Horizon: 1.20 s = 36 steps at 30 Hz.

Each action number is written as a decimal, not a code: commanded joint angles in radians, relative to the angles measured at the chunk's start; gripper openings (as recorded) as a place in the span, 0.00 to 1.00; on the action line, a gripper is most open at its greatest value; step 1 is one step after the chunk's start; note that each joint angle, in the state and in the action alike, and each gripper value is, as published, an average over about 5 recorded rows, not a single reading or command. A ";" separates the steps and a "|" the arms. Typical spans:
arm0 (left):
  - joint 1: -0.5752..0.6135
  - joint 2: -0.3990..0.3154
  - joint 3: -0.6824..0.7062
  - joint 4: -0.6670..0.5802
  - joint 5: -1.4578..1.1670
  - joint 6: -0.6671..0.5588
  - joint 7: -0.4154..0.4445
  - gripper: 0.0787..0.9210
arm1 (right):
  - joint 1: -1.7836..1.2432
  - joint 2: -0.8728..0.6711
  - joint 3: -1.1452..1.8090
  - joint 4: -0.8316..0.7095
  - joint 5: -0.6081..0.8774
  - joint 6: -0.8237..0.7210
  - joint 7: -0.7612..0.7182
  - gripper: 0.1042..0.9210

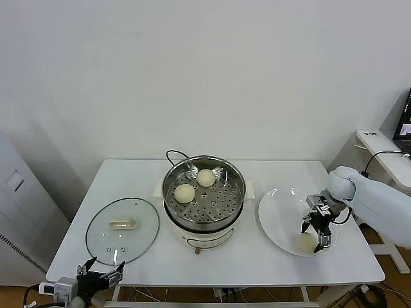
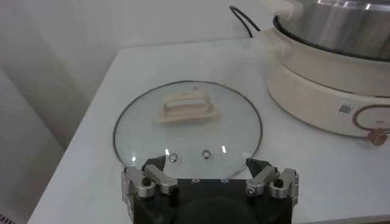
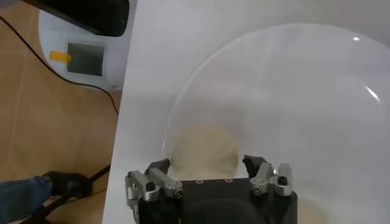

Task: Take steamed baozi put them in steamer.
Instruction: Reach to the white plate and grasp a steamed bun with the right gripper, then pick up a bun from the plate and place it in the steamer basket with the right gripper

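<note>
The steamer (image 1: 221, 208) stands mid-table on its white pot base and holds two steamed baozi (image 1: 205, 178) (image 1: 185, 193). A third baozi (image 1: 306, 242) lies on the near part of the flat white plate (image 1: 279, 218) to the right. My right gripper (image 1: 319, 235) is open and hangs low over that bun. In the right wrist view the bun (image 3: 204, 151) sits between the spread jaws of the right gripper (image 3: 206, 168), over the plate (image 3: 292, 91). A fourth baozi shows partly at the bottom edge of that view. My left gripper (image 1: 99, 276) is open and empty at the table's front left.
The glass lid (image 1: 122, 224) with its cream handle lies flat left of the steamer; it also shows in the left wrist view (image 2: 187, 131) beyond the left gripper (image 2: 207, 169). A black cord (image 1: 174, 154) runs behind the pot. A side desk (image 1: 385, 151) stands at far right.
</note>
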<state>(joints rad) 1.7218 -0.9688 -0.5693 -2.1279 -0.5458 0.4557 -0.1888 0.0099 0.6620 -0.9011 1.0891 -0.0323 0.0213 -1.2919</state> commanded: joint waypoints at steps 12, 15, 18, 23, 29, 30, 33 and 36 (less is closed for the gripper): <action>-0.004 -0.002 0.002 -0.002 0.000 0.007 -0.003 0.88 | 0.179 -0.011 -0.089 0.021 0.088 -0.007 -0.022 0.43; -0.006 0.001 0.004 -0.001 0.000 0.007 -0.003 0.88 | 0.306 0.011 -0.119 0.015 0.129 0.014 -0.024 0.43; -0.013 0.004 0.007 0.002 -0.001 0.007 -0.003 0.88 | 0.404 0.073 -0.112 -0.017 0.147 0.073 -0.024 0.43; -0.024 0.008 0.013 0.005 -0.001 0.007 -0.004 0.88 | 0.499 0.213 -0.048 -0.110 0.138 0.210 -0.018 0.43; -0.030 0.013 0.012 0.007 -0.002 0.007 -0.004 0.88 | 0.521 0.421 0.068 -0.261 0.123 0.457 -0.023 0.43; -0.031 0.013 0.012 0.007 -0.002 0.007 -0.004 0.88 | 0.521 0.455 0.074 -0.275 0.121 0.495 -0.023 0.44; -0.032 0.012 0.013 0.007 -0.002 0.007 -0.004 0.88 | 0.515 0.536 0.078 -0.287 0.114 0.609 -0.026 0.44; -0.032 0.008 0.015 0.006 -0.001 0.007 -0.004 0.88 | 0.498 0.590 0.077 -0.258 0.099 0.692 -0.025 0.44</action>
<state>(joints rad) 1.6909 -0.9589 -0.5558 -2.1214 -0.5472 0.4628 -0.1934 0.4452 1.0015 -0.8773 0.9057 0.0742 0.3944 -1.3165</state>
